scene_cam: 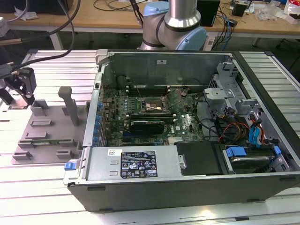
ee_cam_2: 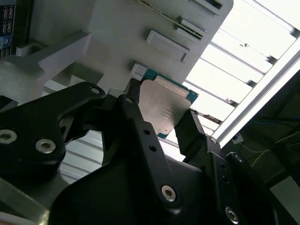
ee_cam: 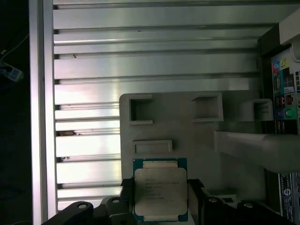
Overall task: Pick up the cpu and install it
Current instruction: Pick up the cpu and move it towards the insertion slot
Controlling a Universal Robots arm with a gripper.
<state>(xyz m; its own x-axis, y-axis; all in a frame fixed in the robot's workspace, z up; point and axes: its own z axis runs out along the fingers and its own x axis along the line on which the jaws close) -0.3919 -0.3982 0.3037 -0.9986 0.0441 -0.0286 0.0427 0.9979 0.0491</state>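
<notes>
Hung the end effector (scene_cam: pixel 18 93) low at the exterior view's left, pointed downward; pinched the cpu (ee_cam: pixel 159 190) by opposite edges between two black fingers (ee_cam: pixel 194 197).

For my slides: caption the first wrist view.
Black gripper jaws closed on the silver-topped, green-rimmed square cpu at the grey plastic fixture.

An electronics lab or workshop: an opened computer case (scene_cam: pixel 187 183) on a slatted aluminium table (scene_cam: pixel 42 187), a cable-strewn wooden bench (scene_cam: pixel 103 16) behind.

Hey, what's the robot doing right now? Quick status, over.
Status: gripper shut on cpu. Both over grey fixture. Tall post stands between it and computer case.
</notes>
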